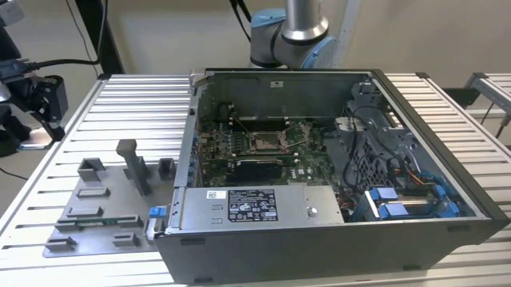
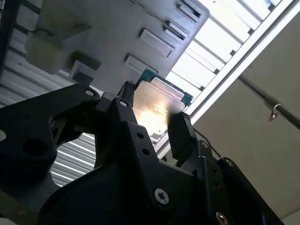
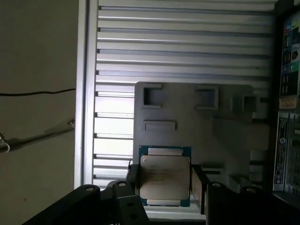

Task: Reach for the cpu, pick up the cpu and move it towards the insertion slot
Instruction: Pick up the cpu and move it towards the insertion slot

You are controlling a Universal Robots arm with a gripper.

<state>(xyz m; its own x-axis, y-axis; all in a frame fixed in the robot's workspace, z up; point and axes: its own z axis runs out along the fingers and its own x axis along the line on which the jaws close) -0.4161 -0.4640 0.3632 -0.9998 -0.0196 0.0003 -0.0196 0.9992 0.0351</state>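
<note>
Jaws clamped on the cpu (image 3: 165, 180) by two opposite edges, over the grey fixture plate (image 3: 225, 117)

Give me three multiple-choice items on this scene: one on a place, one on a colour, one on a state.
1. Where is the slot? A) on a shelf B) inside the case C) on the floor
2. The cpu has a rim that is: A) red B) yellow C) green
3. The gripper is: A) shut on the cpu B) open over the slot C) shut on a cable
Answers: 1 B, it sits on the green board in the open case; 2 C, green edges frame the silver top; 3 A, fingers press the cpu's two sides.
</note>
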